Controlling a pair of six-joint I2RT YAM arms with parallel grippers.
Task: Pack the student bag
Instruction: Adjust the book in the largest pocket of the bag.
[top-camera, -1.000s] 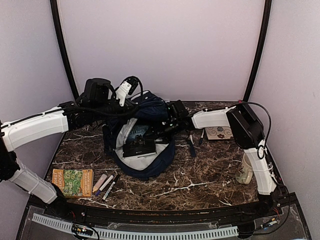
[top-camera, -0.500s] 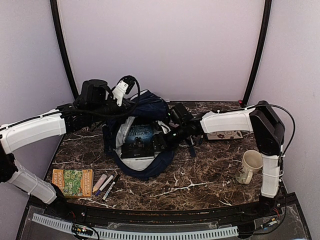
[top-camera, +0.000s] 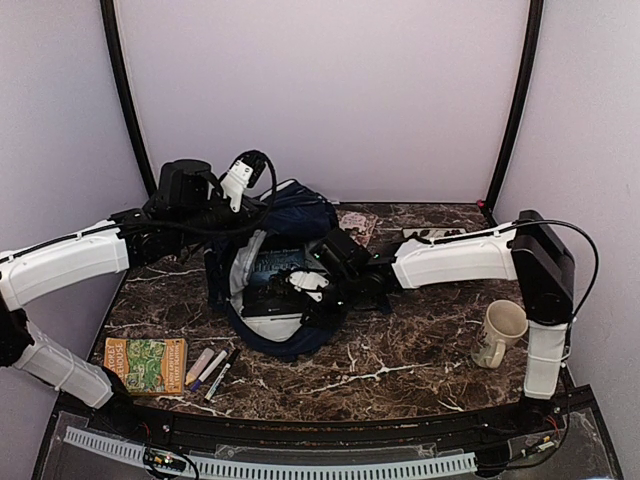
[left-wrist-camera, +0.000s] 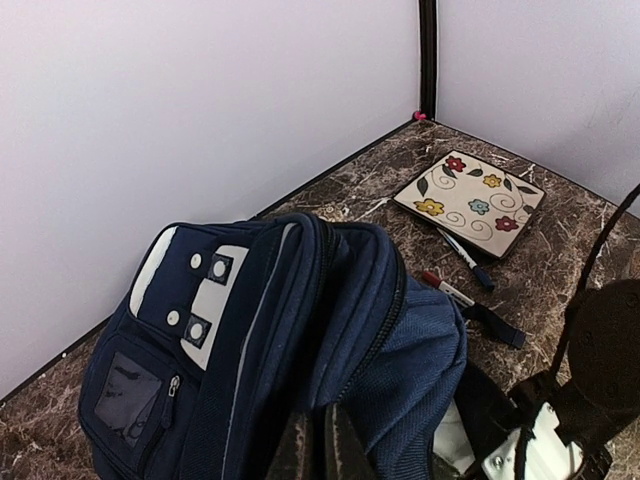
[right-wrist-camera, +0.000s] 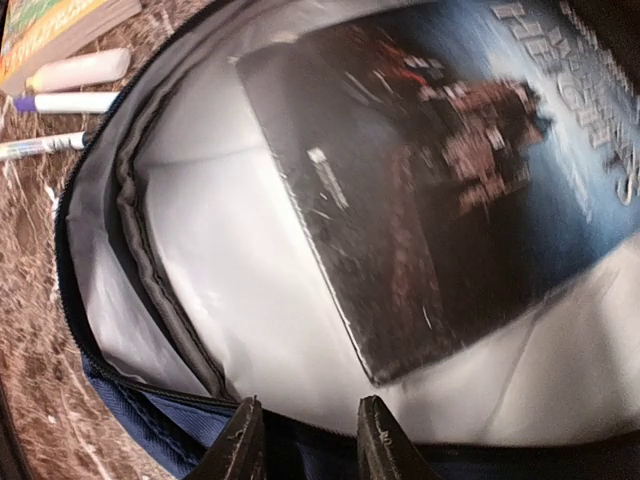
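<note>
from the top camera the student bag (top-camera: 290, 343) sits at the middle back of the marble table (top-camera: 420, 370), its mouth gaping toward the arms, with a dark-covered book (top-camera: 272, 272) lying inside on the pale lining. the left gripper (top-camera: 255, 203) reaches in from the left to the bag's raised top, and the right gripper (top-camera: 312, 292) comes in from the right to the rim of the opening. at the front left lie a green book (top-camera: 146, 364) and, just beside it, a few markers (top-camera: 212, 368); a cream mug (top-camera: 498, 333) stands far right, well apart from the bag. in the left wrist view the left gripper (left-wrist-camera: 322, 448) has its fingers pressed together on a fold of navy fabric at the bag's (left-wrist-camera: 300, 300) top, clenched on it. beyond the bag a flowered notebook (left-wrist-camera: 470, 200) lies near the back corner, with a blue-capped pen (left-wrist-camera: 465, 258) at its near edge and a red-tipped marker (left-wrist-camera: 447, 290) just beside that. in the right wrist view the right gripper (right-wrist-camera: 305, 432) has its fingers apart, with the bag's blue rim (right-wrist-camera: 150, 440) running across the gap. whether they pinch it i cannot tell. past them is the white lining and the book's blurred cover.
</note>
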